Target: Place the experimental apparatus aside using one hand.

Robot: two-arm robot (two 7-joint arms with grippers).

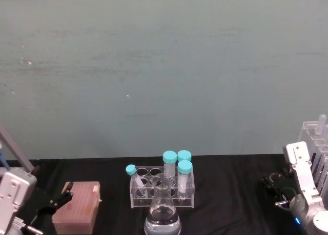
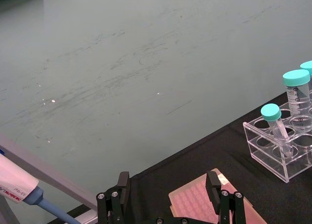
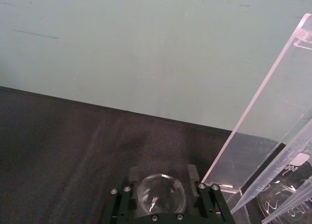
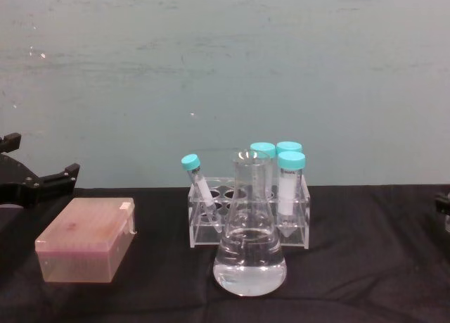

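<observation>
Your left gripper sits low at the left end of the table, fingers spread wide with nothing between them, just beside the pink box. At mid-table the clear rack of teal-capped tubes stands on the black cloth, with the flask of clear liquid just in front of it. At the far right your right gripper is closed around a small glass beaker, near the foot of the tall clear stand; you cannot tell whether the beaker touches the cloth.
</observation>
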